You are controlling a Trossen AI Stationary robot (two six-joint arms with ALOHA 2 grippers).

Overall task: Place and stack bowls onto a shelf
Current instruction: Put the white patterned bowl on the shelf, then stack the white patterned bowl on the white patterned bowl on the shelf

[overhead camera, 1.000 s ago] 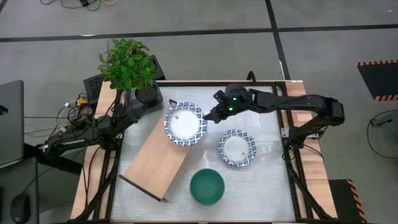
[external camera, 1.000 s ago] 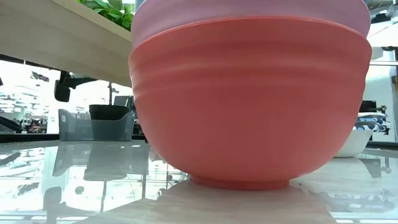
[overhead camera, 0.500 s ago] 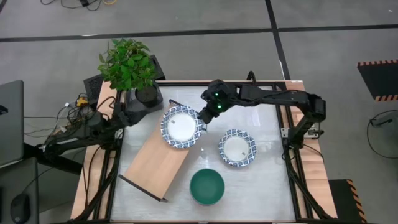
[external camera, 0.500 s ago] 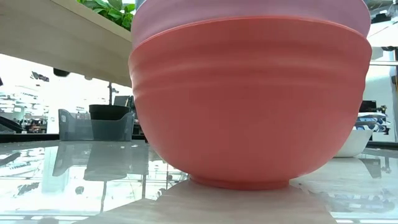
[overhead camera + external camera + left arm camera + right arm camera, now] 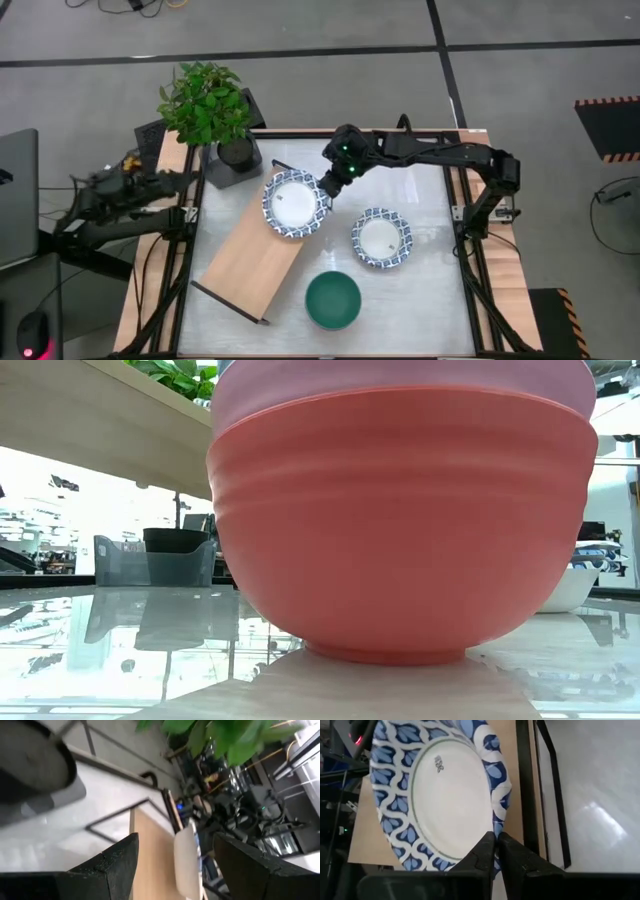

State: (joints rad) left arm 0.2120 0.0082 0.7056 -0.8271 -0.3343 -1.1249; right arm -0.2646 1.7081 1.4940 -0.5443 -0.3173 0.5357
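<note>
- Fingers [image 5: 487,851] of the right gripper [image 5: 327,183] are seen clenched on the rim of a blue-and-white bowl [image 5: 296,202].
- Under that bowl, the shelf [image 5: 252,255] is seen.
- Farther off, the left gripper [image 5: 190,176] is held with fingers spread, grasping nothing.

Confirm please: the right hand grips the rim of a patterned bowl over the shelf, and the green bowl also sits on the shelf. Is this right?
Not quite. The right hand does grip the patterned bowl's rim over the shelf, but the green bowl sits on the table, beside the shelf's end. The high view shows it.
</note>
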